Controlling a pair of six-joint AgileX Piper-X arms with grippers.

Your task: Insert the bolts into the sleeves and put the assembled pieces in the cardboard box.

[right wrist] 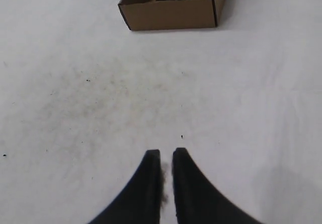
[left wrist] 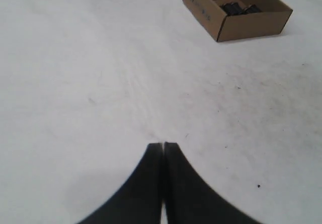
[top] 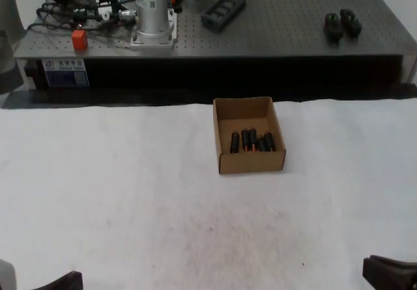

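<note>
Well ahead of left gripper (left wrist: 163,146), pressed fully together and empty, and right gripper (right wrist: 166,156), narrowed to a slit, also empty: open brown cardboard box (top: 252,161) holding black cylindrical assembled pieces (top: 252,140).

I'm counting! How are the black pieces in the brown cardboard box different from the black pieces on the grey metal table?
The boxed black pieces are several, side by side in the brown cardboard box, some showing orange. The loose black pieces are only two, on the grey metal table. Both lots are small and dark.
</note>
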